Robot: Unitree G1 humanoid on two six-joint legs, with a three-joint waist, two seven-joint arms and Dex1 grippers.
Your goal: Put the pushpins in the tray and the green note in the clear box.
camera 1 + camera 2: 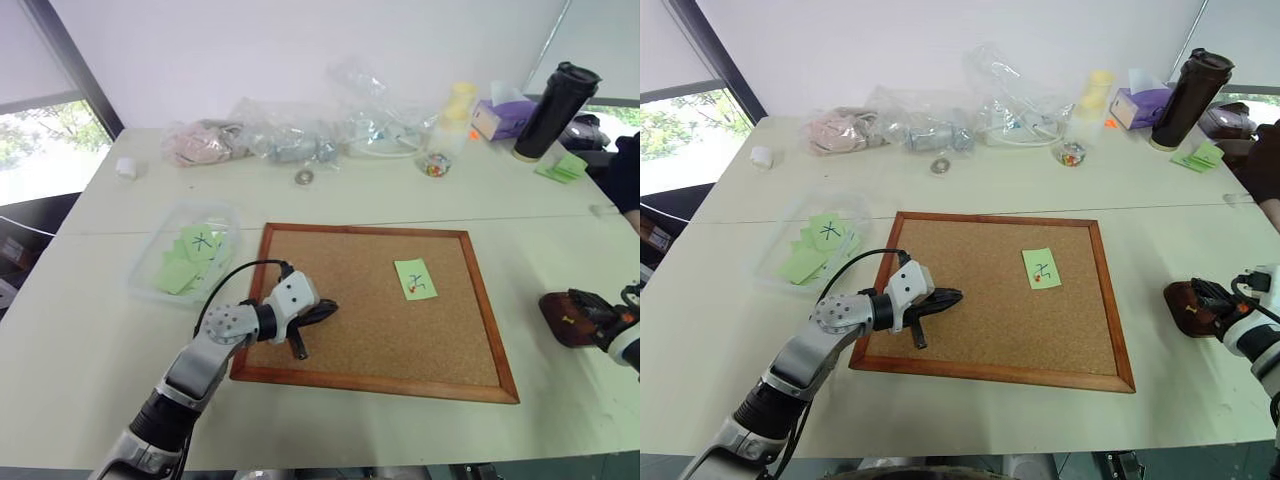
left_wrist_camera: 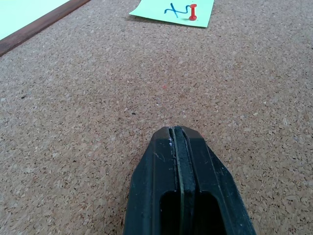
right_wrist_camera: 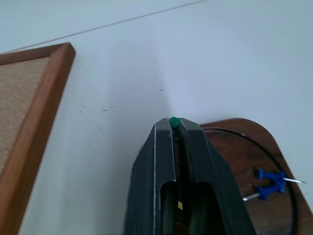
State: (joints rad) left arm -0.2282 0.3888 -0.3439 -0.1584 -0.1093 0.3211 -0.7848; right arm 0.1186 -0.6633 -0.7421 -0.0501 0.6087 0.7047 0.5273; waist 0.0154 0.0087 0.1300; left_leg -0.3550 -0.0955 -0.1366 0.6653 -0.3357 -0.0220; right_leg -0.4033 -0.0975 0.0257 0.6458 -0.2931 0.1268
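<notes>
Left gripper (image 1: pixel 325 310) sat closed and empty over the near-left part of the corkboard (image 1: pixel 350 330), fingers pressed together. One green note (image 1: pixel 415 279) lay on the board's right half, pinned by a red pushpin (image 2: pixel 193 11). Right gripper (image 3: pixel 175 123) hung over the far-left edge of the reddish-brown tray (image 3: pixel 234 142) at the table's right side, fingers clamped on a green pushpin (image 3: pixel 173 122). Two blue pushpins (image 3: pixel 269 183) lay in the tray. The clear box (image 1: pixel 150 265), left of the board, held several green notes (image 1: pixel 195 255).
</notes>
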